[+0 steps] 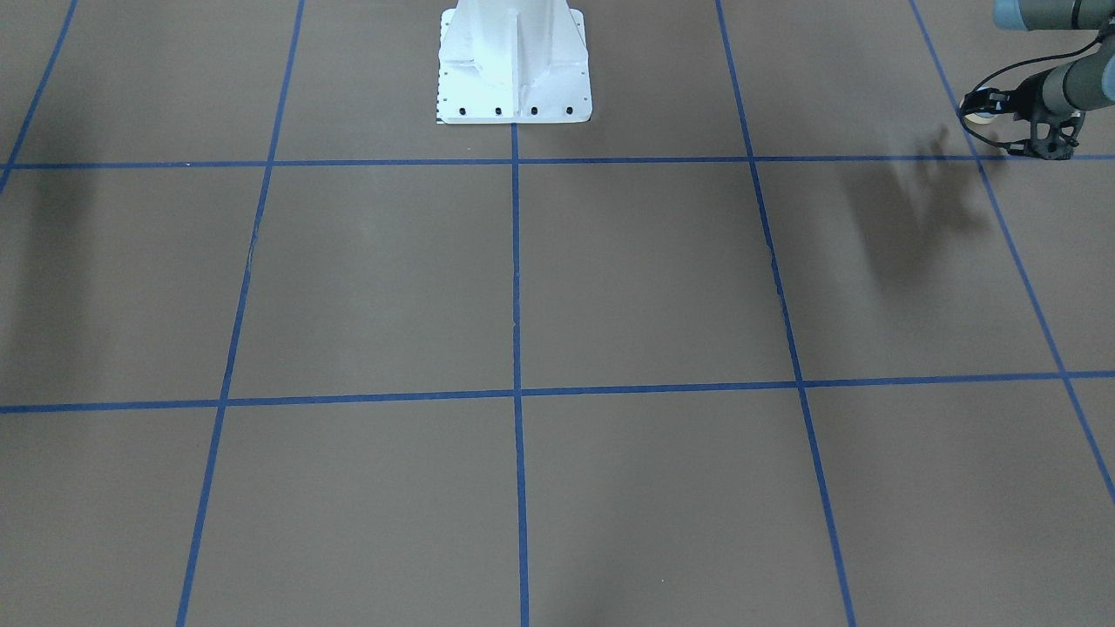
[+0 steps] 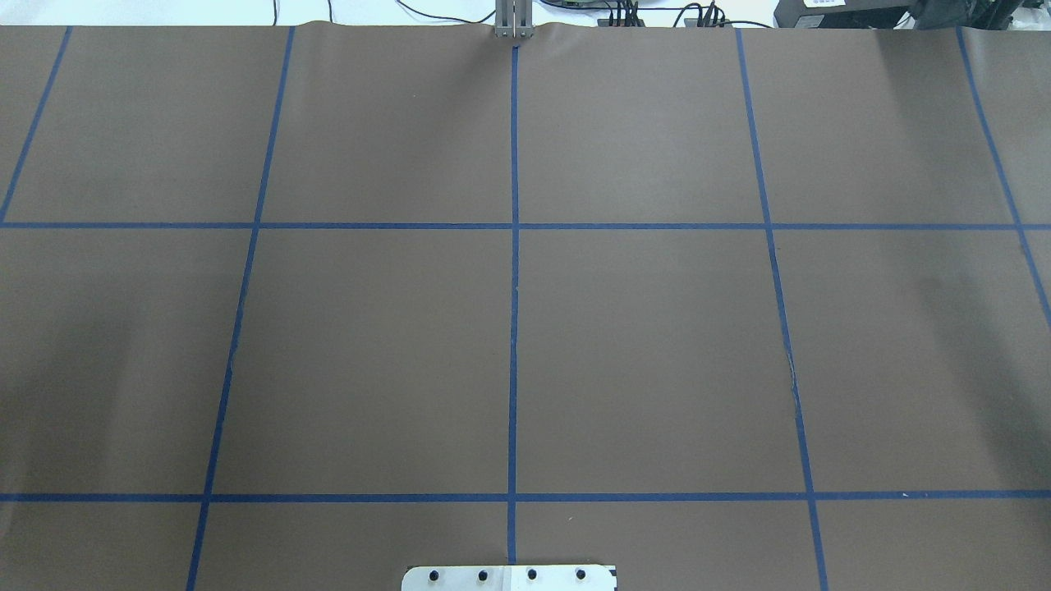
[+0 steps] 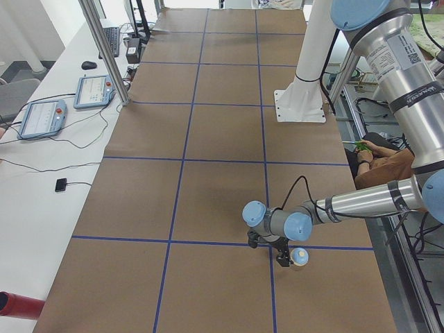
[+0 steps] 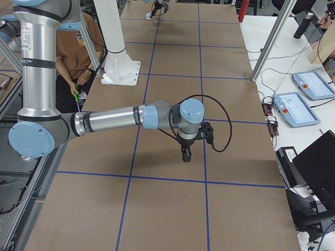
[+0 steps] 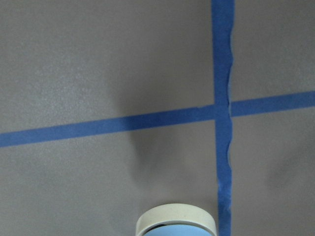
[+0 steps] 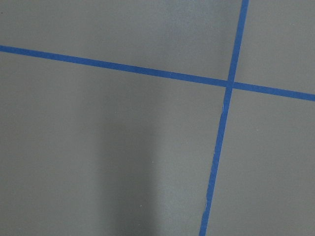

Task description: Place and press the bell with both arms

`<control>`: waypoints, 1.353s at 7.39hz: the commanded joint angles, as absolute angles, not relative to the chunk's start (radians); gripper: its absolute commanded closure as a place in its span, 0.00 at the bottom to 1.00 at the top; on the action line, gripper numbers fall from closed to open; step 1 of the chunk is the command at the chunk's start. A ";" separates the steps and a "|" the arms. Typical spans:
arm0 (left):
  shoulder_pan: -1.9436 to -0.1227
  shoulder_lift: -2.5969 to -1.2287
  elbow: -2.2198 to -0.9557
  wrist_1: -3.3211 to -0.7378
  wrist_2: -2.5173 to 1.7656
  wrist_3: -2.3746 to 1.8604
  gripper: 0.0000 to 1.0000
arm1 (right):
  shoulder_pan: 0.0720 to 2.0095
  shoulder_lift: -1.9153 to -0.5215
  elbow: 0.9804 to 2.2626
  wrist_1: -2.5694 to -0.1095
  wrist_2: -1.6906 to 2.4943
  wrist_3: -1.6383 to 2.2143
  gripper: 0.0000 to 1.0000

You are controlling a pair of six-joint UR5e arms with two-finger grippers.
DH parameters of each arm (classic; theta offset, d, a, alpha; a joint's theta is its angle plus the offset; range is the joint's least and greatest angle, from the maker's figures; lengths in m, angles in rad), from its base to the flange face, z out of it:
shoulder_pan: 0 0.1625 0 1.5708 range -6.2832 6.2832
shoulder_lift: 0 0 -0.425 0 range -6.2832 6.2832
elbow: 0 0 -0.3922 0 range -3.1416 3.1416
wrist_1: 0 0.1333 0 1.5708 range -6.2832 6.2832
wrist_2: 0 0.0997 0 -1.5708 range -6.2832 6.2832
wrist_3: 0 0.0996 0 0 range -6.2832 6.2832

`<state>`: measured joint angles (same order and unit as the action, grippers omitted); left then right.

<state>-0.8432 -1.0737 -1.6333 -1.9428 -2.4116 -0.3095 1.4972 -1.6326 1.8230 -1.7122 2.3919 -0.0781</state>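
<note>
The bell (image 1: 976,111), light blue with a cream base, sits by my open left gripper (image 1: 986,108) at the far right edge of the front view, on the table. It stands upright in the left side view (image 3: 300,257), at the tip of the left gripper (image 3: 286,258). Its cream rim shows at the bottom of the left wrist view (image 5: 176,221), beside a tape crossing. My right gripper (image 4: 186,155) points down well above the table in the right side view. I cannot tell whether it is open or shut.
The brown table (image 2: 657,345) carries a grid of blue tape lines (image 2: 514,328). The white pedestal (image 1: 514,65) stands at the robot's side. A seated person (image 4: 78,57) is beside the table. Tablets (image 3: 41,118) lie on the side bench.
</note>
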 commanded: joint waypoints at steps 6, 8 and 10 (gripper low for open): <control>-0.787 -1.032 -1.635 -2.042 -2.410 -0.370 0.00 | 1.491 -1.640 1.818 -1.713 2.387 -0.080 0.00; -0.787 -1.019 -1.623 -2.042 -2.408 -0.348 0.00 | 1.488 -1.638 1.819 -1.713 2.388 -0.078 0.00; -0.785 -1.022 -1.617 -2.042 -2.408 -0.351 0.00 | 1.486 -1.640 1.819 -1.713 2.390 -0.078 0.00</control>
